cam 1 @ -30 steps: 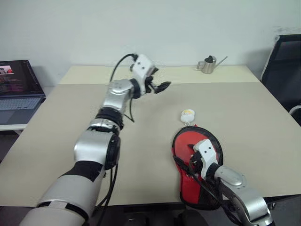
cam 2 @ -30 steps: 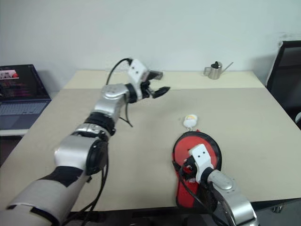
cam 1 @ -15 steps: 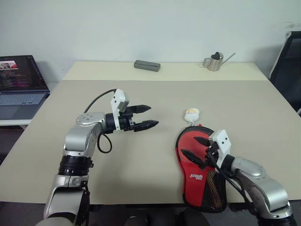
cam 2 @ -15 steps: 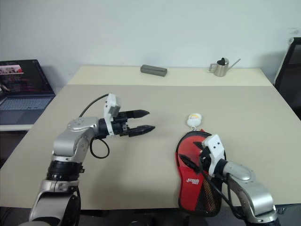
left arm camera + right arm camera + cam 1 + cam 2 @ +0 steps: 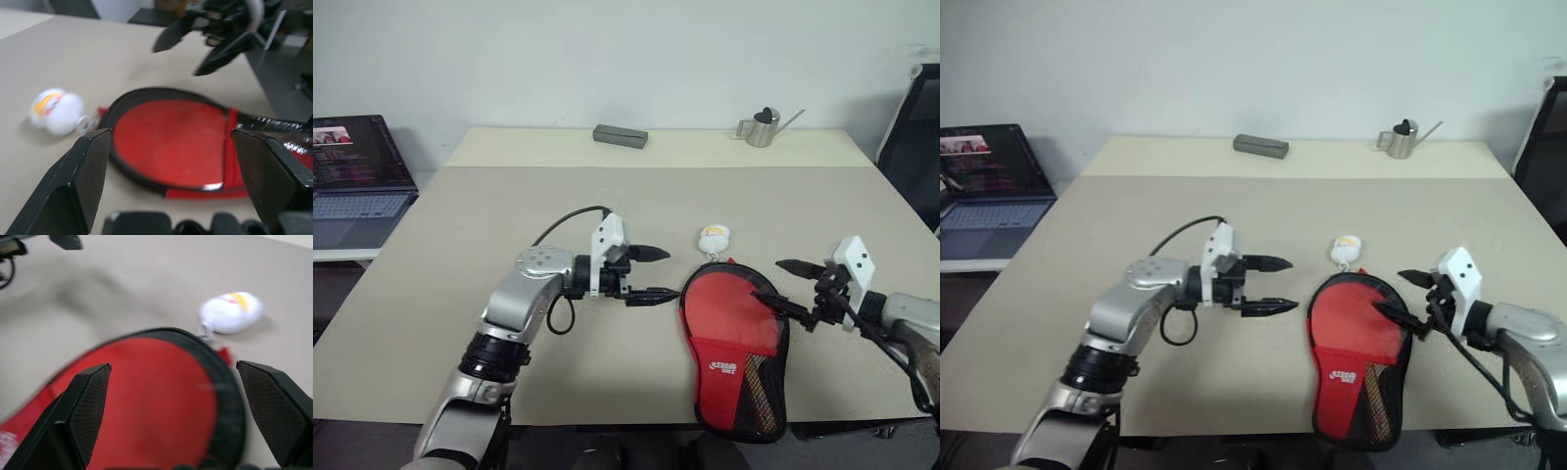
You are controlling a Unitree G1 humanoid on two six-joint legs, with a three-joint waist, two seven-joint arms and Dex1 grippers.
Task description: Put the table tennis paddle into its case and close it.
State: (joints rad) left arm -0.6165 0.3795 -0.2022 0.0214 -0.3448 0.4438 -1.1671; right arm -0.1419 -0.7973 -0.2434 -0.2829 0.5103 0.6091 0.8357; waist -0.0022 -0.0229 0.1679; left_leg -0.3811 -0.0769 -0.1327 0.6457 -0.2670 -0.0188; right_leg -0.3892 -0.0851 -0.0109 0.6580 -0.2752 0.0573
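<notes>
You have the case lying flat near the table's front edge, red face up, plush charm beside its round end. The left gripper and right gripper flank it, jaws apart, holding nothing. You can't see the paddle itself.

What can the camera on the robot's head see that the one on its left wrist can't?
Only the head view takes in the grey box, the little metal watering can and the laptop beside the table. Only the left wrist view shows the case's glossy black rim close up. Both show the red case, its white plush charm, and the right gripper, jaws open.
</notes>
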